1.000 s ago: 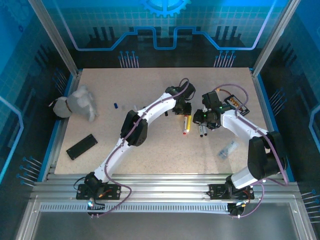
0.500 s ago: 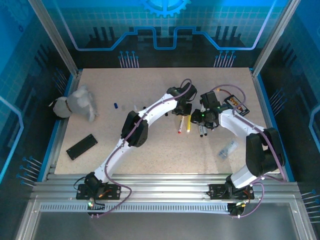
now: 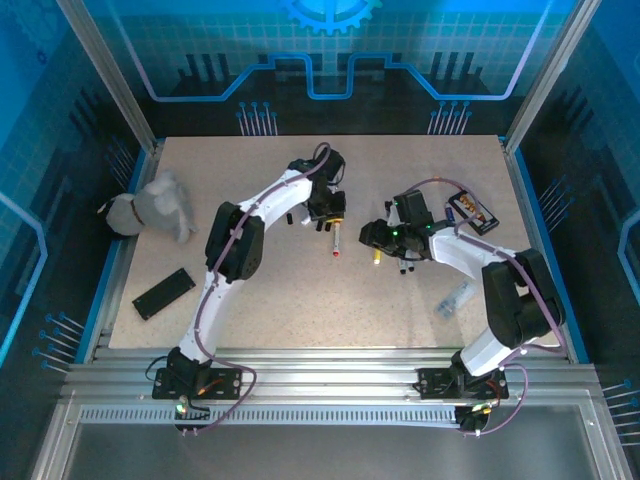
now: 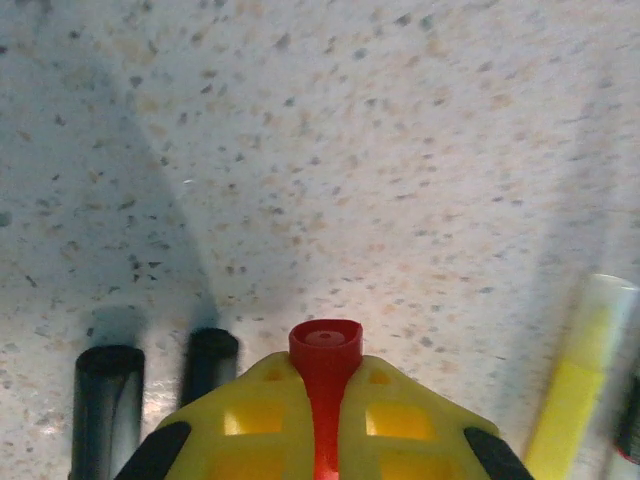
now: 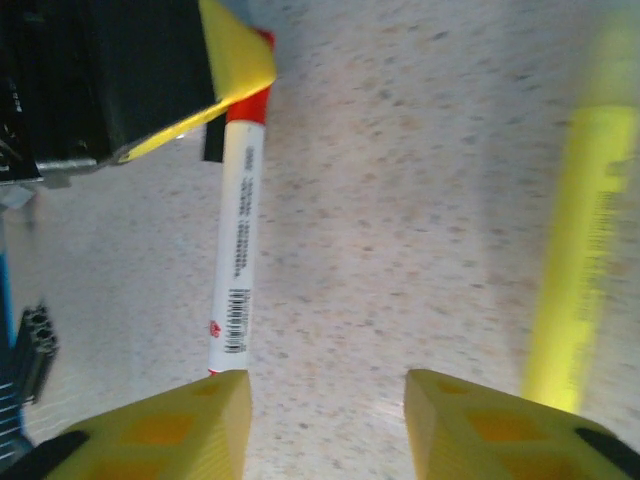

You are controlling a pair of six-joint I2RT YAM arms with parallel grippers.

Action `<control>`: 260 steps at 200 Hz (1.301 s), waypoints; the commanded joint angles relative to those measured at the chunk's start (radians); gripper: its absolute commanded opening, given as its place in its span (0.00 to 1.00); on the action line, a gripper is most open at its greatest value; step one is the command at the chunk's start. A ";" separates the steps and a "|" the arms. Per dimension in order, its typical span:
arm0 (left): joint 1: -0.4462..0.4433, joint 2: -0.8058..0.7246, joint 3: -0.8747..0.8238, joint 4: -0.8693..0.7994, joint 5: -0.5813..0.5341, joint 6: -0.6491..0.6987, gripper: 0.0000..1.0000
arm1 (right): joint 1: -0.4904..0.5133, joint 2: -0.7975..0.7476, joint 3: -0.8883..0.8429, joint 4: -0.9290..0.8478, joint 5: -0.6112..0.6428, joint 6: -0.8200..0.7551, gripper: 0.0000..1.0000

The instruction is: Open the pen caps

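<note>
The left pincer [image 4: 325, 385] is clenched on the red cap [image 4: 326, 345] of a white pen [image 5: 238, 250], near the middle of the table [image 3: 300, 300]. The right pincer [image 5: 325, 400] is released, its fingers [image 5: 190, 430] spread apart at the pen's other end. A yellow pen [image 5: 575, 230] lies just to the right of it, flat on the table

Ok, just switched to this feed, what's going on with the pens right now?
The left pincer is shut on the red cap of a white pen. The right pincer is open, and the pen's other end sits at the edge of its gap, not gripped. The cap looks seated on the barrel, so it has not yet been pulled off. A yellow pen lies loose on the table beside them.
</note>
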 commanded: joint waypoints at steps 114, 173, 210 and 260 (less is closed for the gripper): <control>-0.035 -0.198 -0.139 0.114 0.129 -0.052 0.00 | 0.087 0.129 0.073 0.154 -0.096 0.094 0.31; -0.034 -0.205 -0.157 0.102 0.103 -0.048 0.21 | 0.090 0.090 0.012 0.219 -0.094 0.081 0.00; -0.034 -0.205 -0.168 0.111 0.106 -0.050 0.28 | 0.091 0.074 0.001 0.224 -0.094 0.066 0.00; -0.035 -0.200 -0.170 0.121 0.114 -0.054 0.25 | 0.096 0.079 0.016 0.224 -0.094 0.065 0.00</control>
